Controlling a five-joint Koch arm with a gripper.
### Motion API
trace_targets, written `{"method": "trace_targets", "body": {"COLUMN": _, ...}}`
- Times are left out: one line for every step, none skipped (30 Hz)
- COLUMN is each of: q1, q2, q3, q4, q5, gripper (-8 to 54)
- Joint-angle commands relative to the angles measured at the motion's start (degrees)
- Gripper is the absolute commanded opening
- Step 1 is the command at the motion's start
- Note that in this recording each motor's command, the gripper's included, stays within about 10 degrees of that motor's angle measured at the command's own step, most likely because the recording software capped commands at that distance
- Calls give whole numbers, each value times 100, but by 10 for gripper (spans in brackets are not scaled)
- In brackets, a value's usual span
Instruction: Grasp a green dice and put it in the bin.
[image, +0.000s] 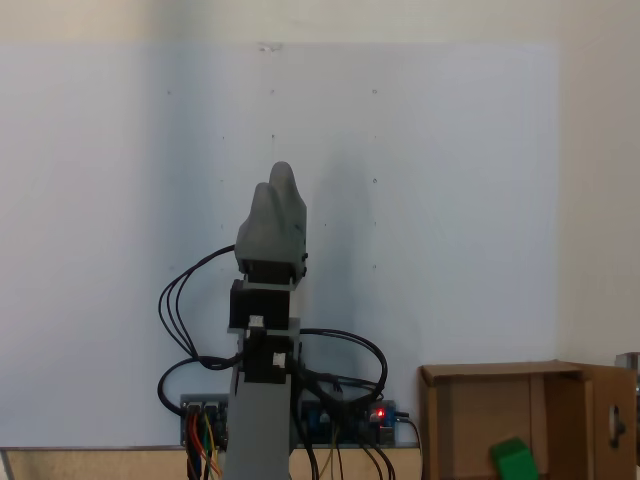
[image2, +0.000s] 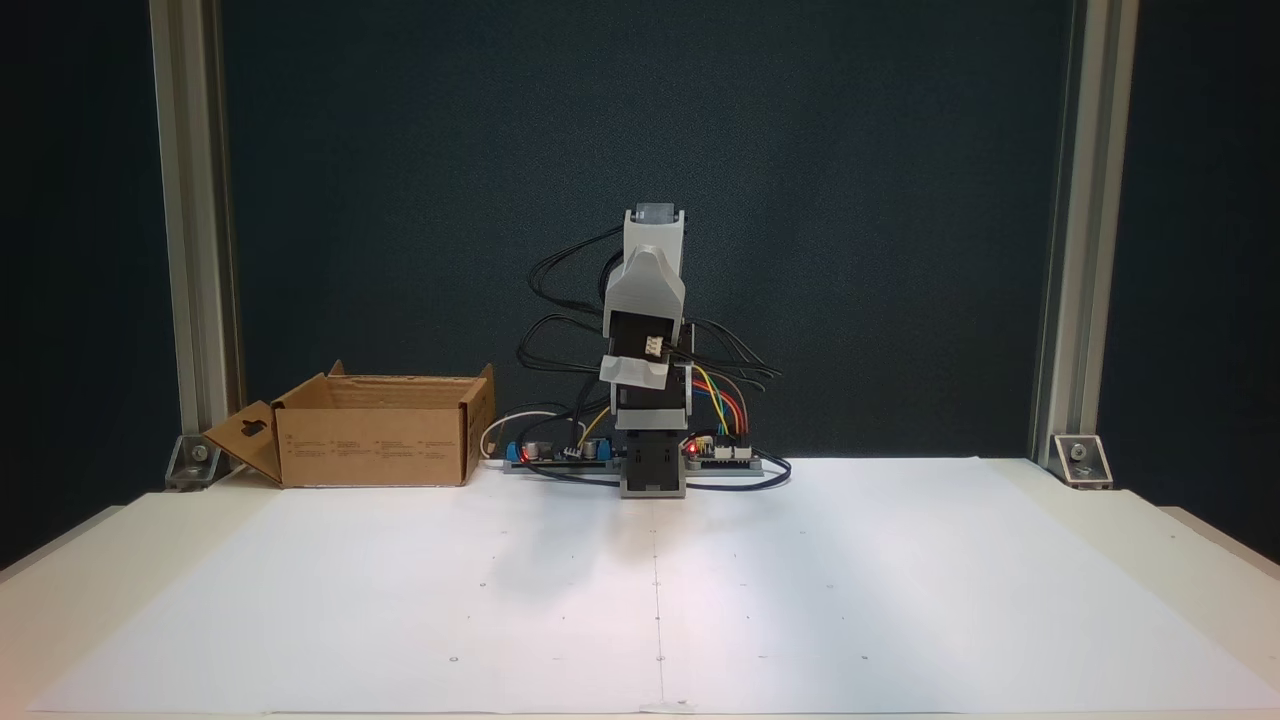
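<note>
Right now you have white paper (image2: 800, 600) spread over the near tabletop, bare of objects. Behind it your grey plastic arm (image2: 648, 400) stands folded upright over its base, with black and coloured wires looping out to the circuit boards (image2: 560, 452) at its foot. In a fixed view the grey gripper (image: 278, 190) shows two rounded tips set close together with nothing between them. The brown cardboard box (image2: 375, 440) sits just beside the base, left of it in a fixed view. The small bright green cube (image: 514, 461) lies inside that box (image: 600, 420), on its floor.
</note>
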Motion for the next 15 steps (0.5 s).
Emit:
{"method": "trace_targets", "body": {"q1": -18, "q2": 527, "q3": -18, "q4": -1000, "q5": 26, "gripper": 447}}
{"method": "trace_targets", "body": {"q1": -18, "q2": 527, "q3": 35, "q4": -1000, "q5": 26, "gripper": 447}}
{"method": "trace_targets", "body": {"q1": -18, "q2": 527, "q3": 79, "q4": -991, "q5": 26, "gripper": 447}}
{"method": "trace_targets", "body": {"q1": -18, "q2": 527, "q3": 114, "q4": -1000, "q5": 26, "gripper": 447}}
{"method": "trace_targets", "body": {"q1": -18, "q2": 527, "q3": 114, "q4": -991, "q5": 26, "gripper": 447}}
{"method": "trace_targets", "body": {"q1": -44, "q2": 527, "q3": 114, "q4": -1000, "q5": 26, "gripper": 447}}
{"method": "trace_targets", "body": {"q1": -53, "q2": 527, "q3": 158, "q4": -1000, "q5": 26, "gripper": 447}}
{"method": "trace_targets", "body": {"q1": -53, "q2": 527, "q3": 211, "q4": -991, "q5": 26, "gripper": 447}}
{"method": "trace_targets", "body": {"q1": -97, "q2": 527, "q3": 281, "q4": -1000, "q5": 35, "gripper": 447}}
{"method": "trace_targets", "body": {"q1": -176, "q2": 527, "q3": 281, "q4": -991, "q5": 26, "gripper": 447}}
{"method": "trace_targets", "body": {"q1": -176, "q2": 527, "q3": 281, "q4": -1000, "q5": 35, "gripper": 448}}
{"method": "trace_targets", "body": {"q1": -185, "q2": 527, "q3": 308, "q4": -1000, "q5": 26, "gripper": 447}}
{"method": "trace_targets", "body": {"q1": -185, "q2": 527, "q3": 308, "q4": -991, "q5": 35, "gripper": 447}}
{"method": "trace_targets", "body": {"q1": -185, "q2": 527, "q3": 316, "q4": -1000, "q5": 26, "gripper": 447}}
{"method": "trace_targets", "body": {"q1": -185, "q2": 527, "q3": 352, "q4": -1000, "q5": 26, "gripper": 447}}
